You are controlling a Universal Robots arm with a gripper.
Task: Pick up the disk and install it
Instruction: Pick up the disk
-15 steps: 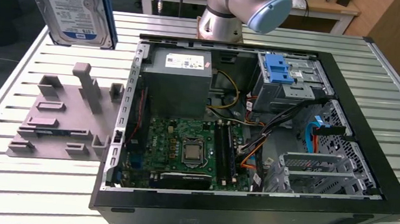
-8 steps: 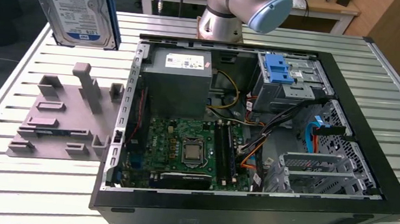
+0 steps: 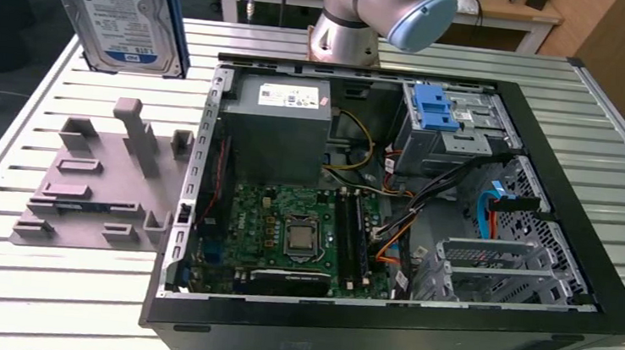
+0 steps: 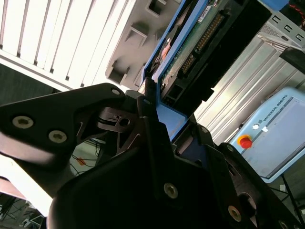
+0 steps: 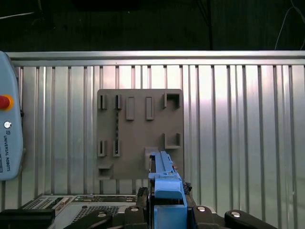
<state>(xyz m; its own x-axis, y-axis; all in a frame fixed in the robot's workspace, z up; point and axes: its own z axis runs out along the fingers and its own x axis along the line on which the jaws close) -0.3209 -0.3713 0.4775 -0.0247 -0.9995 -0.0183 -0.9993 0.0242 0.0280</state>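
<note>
The disk [image 3: 123, 10], a silver hard drive with a white-and-blue label and a blue rail frame, hangs upright in the air at the exterior view's upper left. It is above the table and the grey fixture plate [image 3: 97, 182]. In the second wrist view my gripper [image 4: 159, 109] is shut on the disk [image 4: 190, 52], its black fingers [image 4: 147, 119] clamping the blue frame's end. The first wrist view looks down the disk's blue edge [image 5: 164, 174] from the gripper [image 5: 167, 210] to the fixture plate [image 5: 140, 129] below.
An open computer case [image 3: 391, 318] lies on the slatted metal table [image 3: 31, 286], to the exterior view's right of the disk. Inside it are a grey power supply box [image 3: 280, 130], a motherboard [image 3: 296, 237] and a drive bay with a blue latch [image 3: 437, 109]. A teach pendant [image 5: 9, 133] lies at the table's side.
</note>
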